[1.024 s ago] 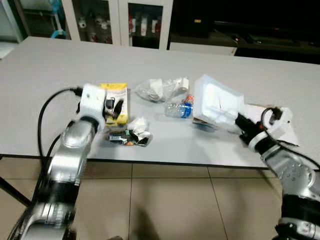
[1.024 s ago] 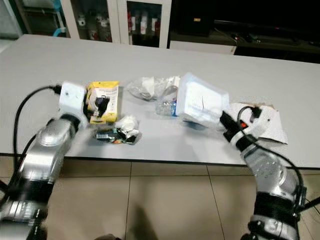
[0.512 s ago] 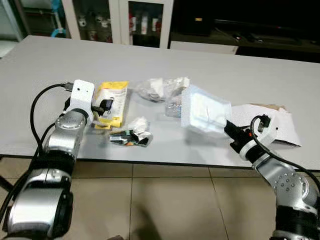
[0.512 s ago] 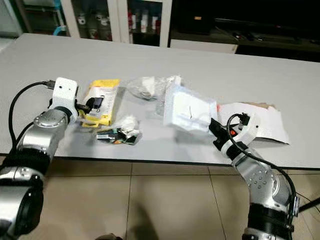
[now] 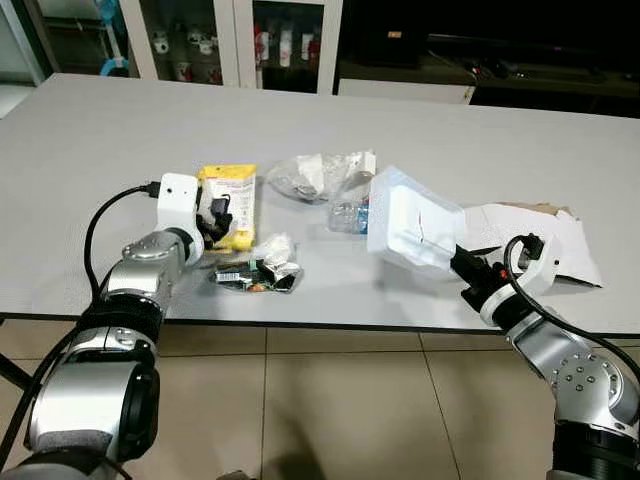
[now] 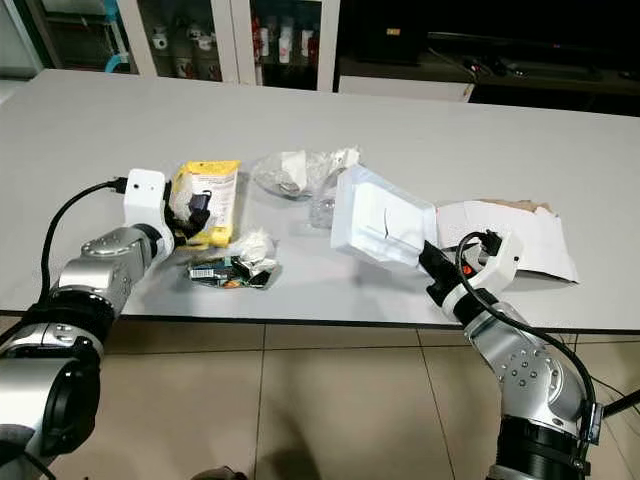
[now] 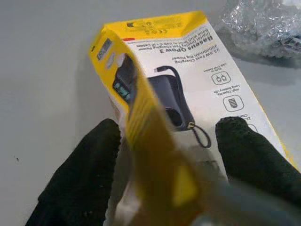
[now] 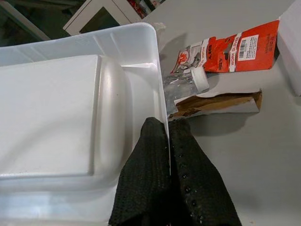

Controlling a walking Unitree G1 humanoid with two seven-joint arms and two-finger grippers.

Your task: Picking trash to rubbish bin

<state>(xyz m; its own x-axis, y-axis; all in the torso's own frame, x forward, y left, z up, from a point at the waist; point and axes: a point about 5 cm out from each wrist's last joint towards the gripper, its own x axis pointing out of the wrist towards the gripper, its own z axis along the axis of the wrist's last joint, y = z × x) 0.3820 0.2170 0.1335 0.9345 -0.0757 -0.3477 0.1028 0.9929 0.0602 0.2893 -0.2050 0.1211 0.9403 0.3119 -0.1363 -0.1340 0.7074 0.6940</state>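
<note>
Plastic bin (image 5: 415, 220), pinched by its thin rim in the right pincer (image 5: 463, 268), could slip, while the left pincer (image 7: 164, 155) straddled the yellow box (image 5: 228, 203) ungripped.

A: Where do the two eye views look from?
B: From the head, forward and down over the counter (image 5: 90, 130), with glass cabinets at the far edge. Both share the same litter; the right eye sits slightly aside, so things land further left in its picture.
A: And the wrist views?
B: The left wrist view looks along the left gripper (image 7: 164, 155), very near the yellow box (image 7: 188, 94). The right wrist view looks along the right gripper (image 8: 169, 183), close against the white plastic bin (image 8: 70, 108), which the eye views see from farther off
</note>
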